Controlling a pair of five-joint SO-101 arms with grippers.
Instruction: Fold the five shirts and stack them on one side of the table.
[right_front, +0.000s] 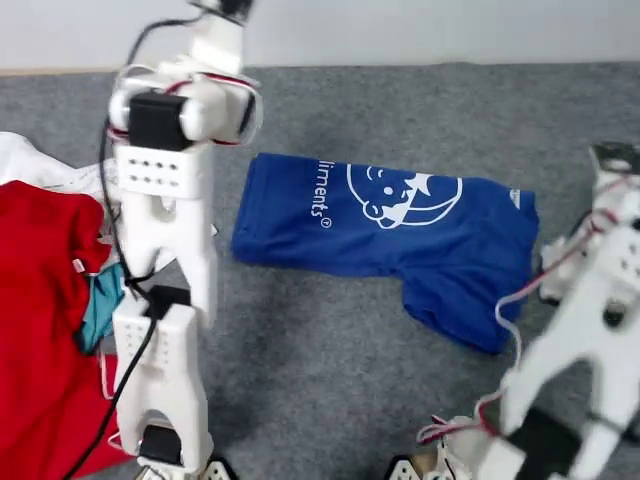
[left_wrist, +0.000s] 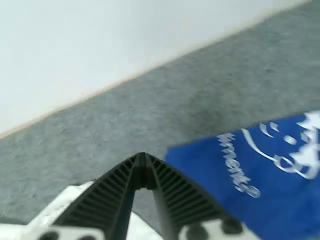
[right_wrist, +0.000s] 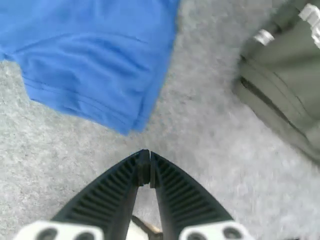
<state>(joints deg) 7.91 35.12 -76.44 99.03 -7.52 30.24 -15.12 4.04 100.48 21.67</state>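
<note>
Blue shirt (right_front: 400, 230): frame centre, lying flat. Red shirt (right_front: 40, 300): left edge. Left gripper (left_wrist: 143, 162), right gripper (right_wrist: 144, 159): tips together, empty.

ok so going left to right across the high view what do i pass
red shirt → left arm → blue shirt → right arm

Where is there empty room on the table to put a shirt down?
Bare grey table lies between the blue shirt and the far wall, and again in front of it, between the two arms. The left side is crowded with the red shirt and white shirt.
</note>
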